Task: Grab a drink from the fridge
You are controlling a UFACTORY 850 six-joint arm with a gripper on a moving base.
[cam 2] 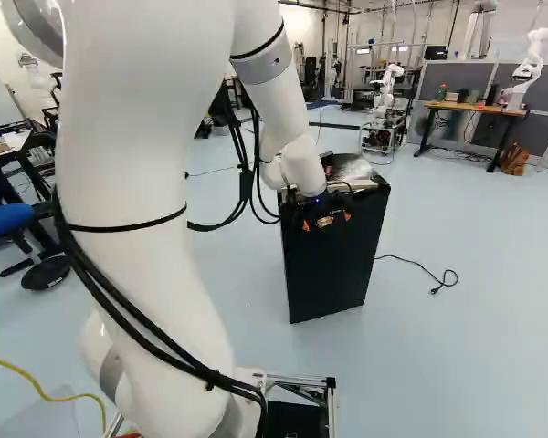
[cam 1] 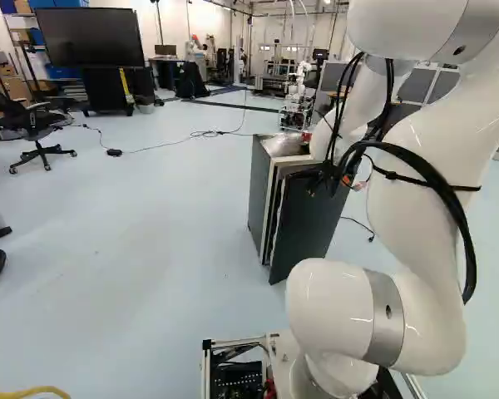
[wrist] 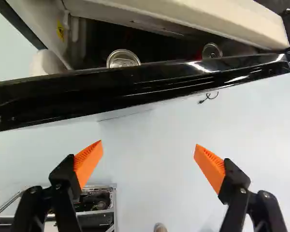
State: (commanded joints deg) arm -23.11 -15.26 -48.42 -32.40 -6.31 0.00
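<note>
In the right base view my gripper (cam 2: pixel 326 221) is at the top of the near face of the dark fridge (cam 2: pixel 333 274). The left base view shows the fridge body (cam 1: pixel 262 195) with its door (cam 1: pixel 309 224) slightly ajar. Seen from the wrist, the gripper (wrist: pixel 149 144) stands open, nothing between its orange pads, on the outer side of the black door edge (wrist: pixel 150 86). Through the gap between door and body show two can tops, one silver (wrist: pixel 123 59) and one partly shadowed (wrist: pixel 211 51); the door edge hides their lower parts.
Plastic wrap (cam 2: pixel 352 168) lies on the fridge top. A cable (cam 2: pixel 420 266) runs over the floor beside the fridge. Farther back stand another robot (cam 1: pixel 298 87), a desk (cam 2: pixel 470 107) and an office chair (cam 1: pixel 35 125).
</note>
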